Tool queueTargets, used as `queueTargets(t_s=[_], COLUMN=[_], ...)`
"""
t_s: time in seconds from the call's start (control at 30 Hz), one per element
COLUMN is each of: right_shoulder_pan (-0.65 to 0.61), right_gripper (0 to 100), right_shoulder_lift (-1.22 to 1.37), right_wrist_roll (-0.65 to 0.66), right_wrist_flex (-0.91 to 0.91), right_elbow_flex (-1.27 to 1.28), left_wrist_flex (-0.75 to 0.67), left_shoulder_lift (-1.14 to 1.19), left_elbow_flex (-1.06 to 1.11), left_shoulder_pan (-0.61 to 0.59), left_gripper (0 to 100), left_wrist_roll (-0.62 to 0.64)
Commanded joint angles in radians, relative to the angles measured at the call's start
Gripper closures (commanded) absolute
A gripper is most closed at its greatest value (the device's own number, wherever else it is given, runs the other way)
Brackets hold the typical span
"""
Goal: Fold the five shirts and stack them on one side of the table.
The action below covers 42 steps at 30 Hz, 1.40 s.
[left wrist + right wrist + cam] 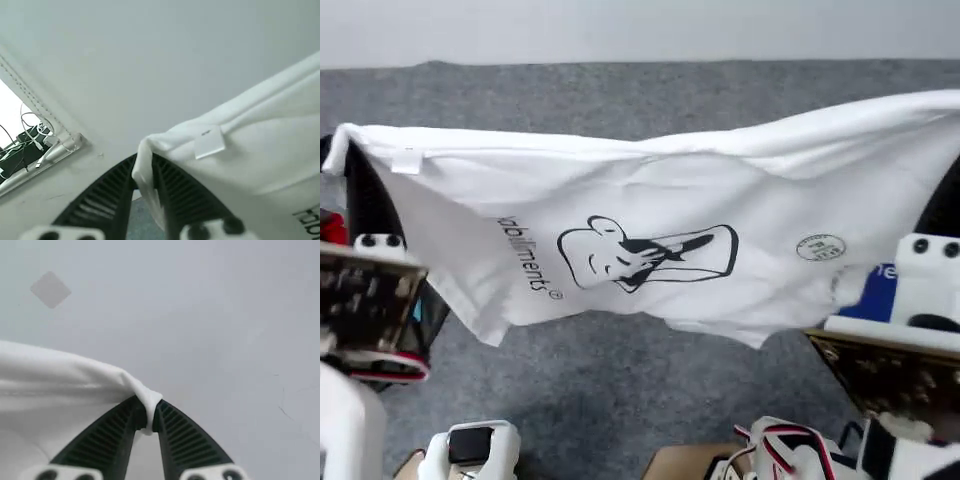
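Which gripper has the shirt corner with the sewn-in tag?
The left gripper: the small white tag sits just beside its pinch on the shirt. The right gripper pinches plain fabric.

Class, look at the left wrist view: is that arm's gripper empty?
No, the left gripper has its fingers shut on an edge of the white shirt, close to its small tag.

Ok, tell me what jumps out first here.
A white shirt hangs stretched out above the grey table, a black drawing printed at its middle. The left hand pinches the corner by the sewn label, and the right hand pinches the opposite corner.
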Motion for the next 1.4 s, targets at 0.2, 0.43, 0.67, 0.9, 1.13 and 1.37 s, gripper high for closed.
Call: queueTargets(t_s=[0.2,0.43,0.67,0.9,1.13,1.37], right_shoulder_pan=[0.015,0.015,0.016,0.010,-0.024,-0.093], right_gripper=[98.7,98.7,98.7,98.7,98.7,98.7], right_shoulder_lift=[-0.074,-0.165,-0.140,0.010,0.245,0.490], right_wrist_roll=[0.003,0.009,0.011,0.005,0.003,0.003], right_wrist_flex=[0.005,0.090,0.153,0.220,0.220,0.222], right_elbow_flex=[0.006,0.006,0.008,0.008,0.009,0.008], left_wrist_flex=[-0.040,0.040,0.129,0.138,-0.032,-0.365], left_shoulder_lift=[-0.002,-0.002,0.008,0.003,0.009,0.009], left_elbow_flex=[-0.067,-0.214,-0.252,-0.021,0.332,0.693], left_shoulder_pan=[-0.003,-0.003,-0.003,-0.003,-0.003,-0.003], left_gripper=[99,99,99,99,99,99], left_wrist_roll=[-0.025,-0.026,-0.026,-0.026,-0.026,-0.026])
